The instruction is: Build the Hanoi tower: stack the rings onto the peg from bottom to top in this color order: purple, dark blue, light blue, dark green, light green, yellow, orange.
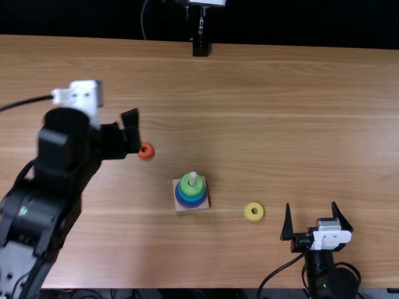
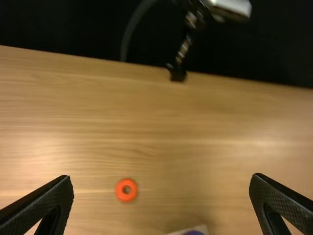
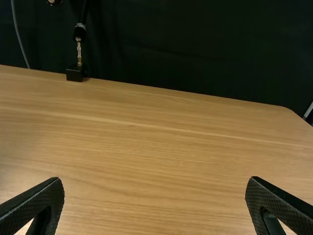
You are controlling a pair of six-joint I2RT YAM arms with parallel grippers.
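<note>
The left arm (image 1: 59, 162) comes in at the lower left of the frame and slants up and rightward over the wooden table (image 1: 312, 93). Its left claw (image 1: 133, 132) hangs at the upper left, and the left wrist view shows the two fingers spread wide apart. Just beside that claw in the frame, the orange ring (image 1: 149, 155) lies flat on the wood.

Left of the middle, below centre, sits the square wooden base (image 1: 179, 209). Purple, blue and green rings (image 1: 185, 188) are stacked on it, green uppermost, with the pale tip of the peg (image 1: 192, 179) standing above them. Bare wood runs from the stack up to the far edge, where a black block (image 1: 201, 48) stands at top centre.

Right of the stack, well apart from it, the yellow ring (image 1: 247, 212) lies flat, between the base and the right claw (image 1: 310, 204). That claw is low at the lower right, near the table's near edge, pointing up the frame, its fingers wide open.
</note>
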